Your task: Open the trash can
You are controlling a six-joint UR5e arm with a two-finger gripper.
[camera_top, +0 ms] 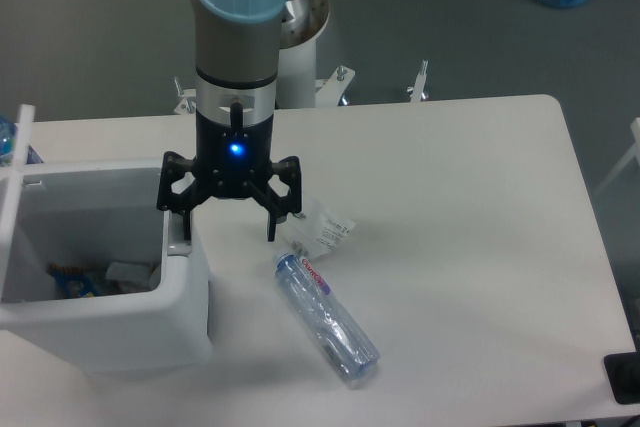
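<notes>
The white boxy trash can (185, 307) stands at the table's left edge. Its flat lid (14, 167) is swung up on the far left side and stands nearly upright, so the inside shows, with some scraps of waste at the bottom. My black gripper (228, 230) hangs point-down over the can's right rim. Its fingers are spread wide and hold nothing. The left fingertip (186, 231) rests at the grey tab (178, 244) on the rim; the right fingertip is over the table.
A clear plastic bottle (326, 320) lies on its side right of the can. A crumpled clear wrapper (322, 227) sits just behind it, beside my right finger. A blue bottle cap area (8, 142) peeks out behind the lid. The robot base (300, 47) stands behind the table.
</notes>
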